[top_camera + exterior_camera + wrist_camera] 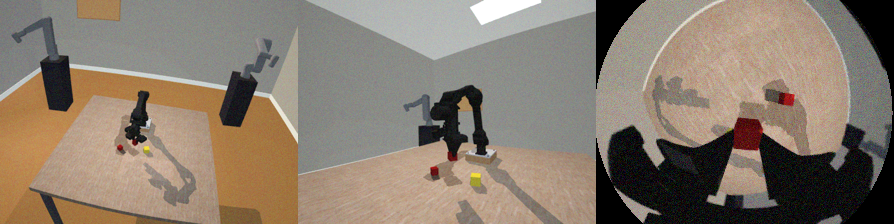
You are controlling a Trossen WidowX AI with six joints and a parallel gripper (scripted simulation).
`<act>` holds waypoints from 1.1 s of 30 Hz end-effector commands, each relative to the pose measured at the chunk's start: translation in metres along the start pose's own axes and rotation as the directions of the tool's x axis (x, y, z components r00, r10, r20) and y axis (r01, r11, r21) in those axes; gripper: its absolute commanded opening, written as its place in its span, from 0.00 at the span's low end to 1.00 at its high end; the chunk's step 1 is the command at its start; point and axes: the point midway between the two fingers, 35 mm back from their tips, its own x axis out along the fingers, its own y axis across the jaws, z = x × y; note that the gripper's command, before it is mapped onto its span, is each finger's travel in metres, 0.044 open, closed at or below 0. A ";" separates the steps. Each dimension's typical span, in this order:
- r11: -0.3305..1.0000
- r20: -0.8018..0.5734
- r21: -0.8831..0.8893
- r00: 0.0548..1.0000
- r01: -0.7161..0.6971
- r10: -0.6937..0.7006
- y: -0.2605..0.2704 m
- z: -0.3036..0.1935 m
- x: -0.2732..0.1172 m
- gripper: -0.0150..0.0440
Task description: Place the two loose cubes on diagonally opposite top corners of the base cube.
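Observation:
My gripper (134,140) (452,153) (747,133) is shut on a small red cube (134,142) (452,157) (746,132) and holds it low over the wooden table (86,172) (376,193), close in front of the arm's base. A second red cube (120,147) (434,171) (786,99) rests on the table a short way to the left of the held one. The yellow cube (146,149) (475,179) stands on the table to the right of the gripper, apart from both red cubes. It barely shows in the wrist view.
The arm's mounting plate (148,123) (481,156) sits just behind the gripper. Two grey arms stand on black pedestals (57,83) (238,99) on the floor beyond the table's far corners. The table's edges are far from the cubes.

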 end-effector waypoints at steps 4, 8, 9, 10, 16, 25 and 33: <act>1.000 0.002 -0.028 1.000 0.002 -0.002 0.013 -0.015 0.007 0.43; 0.999 0.001 -0.047 1.000 0.001 -0.001 0.021 -0.024 0.012 0.43; 0.999 0.001 -0.052 1.000 0.001 -0.001 0.023 -0.026 0.013 0.43; 0.998 0.001 -0.056 1.000 0.001 -0.001 0.025 -0.029 0.015 0.43; 0.996 0.000 -0.085 1.000 0.000 0.000 0.035 -0.043 0.022 0.43; 0.992 -0.002 -0.128 1.000 -0.002 0.002 0.049 -0.067 0.033 0.43; 0.991 -0.003 -0.135 1.000 -0.002 0.002 0.051 -0.070 0.035 0.43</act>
